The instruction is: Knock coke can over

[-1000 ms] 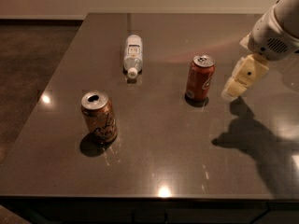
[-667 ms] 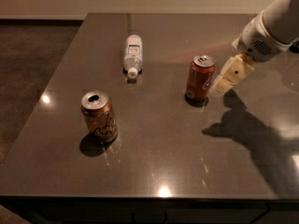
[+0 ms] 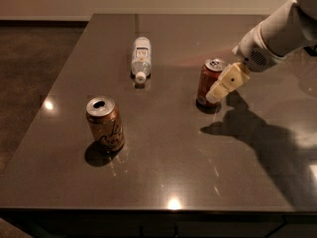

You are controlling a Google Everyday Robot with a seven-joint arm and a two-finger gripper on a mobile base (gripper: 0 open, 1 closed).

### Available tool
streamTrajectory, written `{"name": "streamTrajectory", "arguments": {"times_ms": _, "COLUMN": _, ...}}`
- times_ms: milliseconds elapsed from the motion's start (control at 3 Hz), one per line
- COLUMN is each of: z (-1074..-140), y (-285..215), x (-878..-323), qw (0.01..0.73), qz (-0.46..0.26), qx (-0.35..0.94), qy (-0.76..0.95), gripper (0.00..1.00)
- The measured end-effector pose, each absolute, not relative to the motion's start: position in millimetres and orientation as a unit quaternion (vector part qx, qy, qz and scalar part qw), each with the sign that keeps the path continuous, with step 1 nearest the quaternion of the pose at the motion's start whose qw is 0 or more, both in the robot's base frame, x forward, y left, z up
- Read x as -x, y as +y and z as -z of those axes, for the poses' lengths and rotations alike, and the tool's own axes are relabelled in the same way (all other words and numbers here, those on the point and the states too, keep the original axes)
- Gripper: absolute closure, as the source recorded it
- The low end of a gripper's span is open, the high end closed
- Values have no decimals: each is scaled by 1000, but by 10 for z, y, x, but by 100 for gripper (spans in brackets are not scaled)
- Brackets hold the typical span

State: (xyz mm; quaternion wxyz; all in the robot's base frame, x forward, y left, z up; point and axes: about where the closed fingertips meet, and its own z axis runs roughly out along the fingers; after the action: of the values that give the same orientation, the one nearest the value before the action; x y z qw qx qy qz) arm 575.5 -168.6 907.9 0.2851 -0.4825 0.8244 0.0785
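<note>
Here, your coke can [image 3: 206,84] stands upright on the glossy table [image 3: 163,177]. The gripper [image 3: 214,95], fingers spread apart, sits low at the can's right side. The can is probably light, rigid and slide-prone, so push near its rim.

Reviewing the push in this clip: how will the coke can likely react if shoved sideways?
The coke can stands upright and tall, so it likely tips, not slides. The gripper hangs close at its right side in view. Once down, its round body may roll on the glossy table.
</note>
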Motion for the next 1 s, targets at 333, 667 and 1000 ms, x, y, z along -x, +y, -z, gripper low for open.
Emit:
{"name": "streamTrajectory", "arguments": {"times_ms": 333, "z": -9046, "y": -1595, "x": -5814, "qw": 292, "qz": -93, "qx": 481, "qy": 821, "gripper": 14}}
{"name": "streamTrajectory", "arguments": {"times_ms": 667, "z": -9067, "y": -1530, "x": -5831, "qw": 299, "qz": -106, "qx": 482, "qy": 817, "gripper": 36}}
{"name": "streamTrajectory", "arguments": {"times_ms": 1000, "z": -9149, "y": -1443, "x": -5808, "qw": 309, "qz": -116, "qx": 490, "qy": 807, "gripper": 61}}
